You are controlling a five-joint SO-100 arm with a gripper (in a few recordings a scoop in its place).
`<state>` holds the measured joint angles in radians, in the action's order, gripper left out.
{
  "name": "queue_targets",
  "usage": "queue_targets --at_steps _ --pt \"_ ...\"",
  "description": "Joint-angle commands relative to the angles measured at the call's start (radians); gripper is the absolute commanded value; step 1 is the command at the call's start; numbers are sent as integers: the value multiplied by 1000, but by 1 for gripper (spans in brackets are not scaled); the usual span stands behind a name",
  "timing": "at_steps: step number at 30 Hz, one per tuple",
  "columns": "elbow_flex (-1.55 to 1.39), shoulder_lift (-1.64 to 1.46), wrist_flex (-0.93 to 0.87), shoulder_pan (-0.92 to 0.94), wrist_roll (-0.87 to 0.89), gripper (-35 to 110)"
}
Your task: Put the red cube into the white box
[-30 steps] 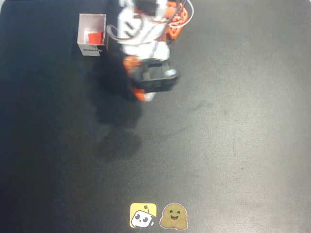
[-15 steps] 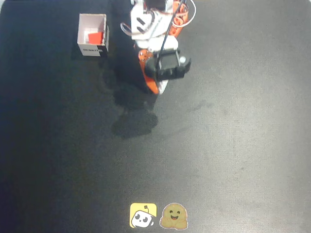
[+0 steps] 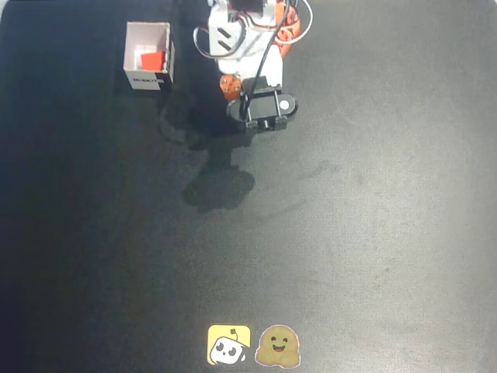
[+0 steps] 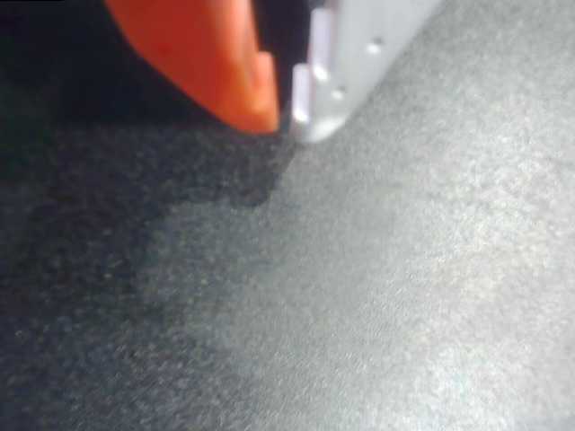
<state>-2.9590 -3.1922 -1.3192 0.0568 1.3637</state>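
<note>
Two fingers meet at their tips in the wrist view: the gripper (image 4: 286, 117) has its orange finger (image 4: 211, 63) at eleven o'clock and its white finger (image 4: 346, 67) at one o'clock, closed together with only a thin dark seam between them and nothing held. Below them lies the dark mat (image 4: 377, 296), grey and grainy, with the fingers' shadow spreading toward nine o'clock.

In the overhead view the arm (image 3: 248, 47) sits folded at twelve o'clock on the mat, its black wrist block (image 3: 262, 109) lowest in the picture, and its shadow pools to the lower left at about seven o'clock. The white box (image 3: 133, 43) stands well apart from the wrist, at about ten o'clock from it — upright, mouth open, dark label on its lower wall. The red cube (image 3: 153, 59) rests inside the box, against the right-hand wall. Two stickers, a yellow one (image 3: 228, 345) and a brown one (image 3: 278, 346), lie side by side at six o'clock near the mat's bottom edge.
</note>
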Motion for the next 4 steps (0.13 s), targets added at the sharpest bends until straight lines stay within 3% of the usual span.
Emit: queue_targets --at_steps 1,4 --pt "5 -5 -2 8 6 0" --pt "5 -5 -2 8 6 0"
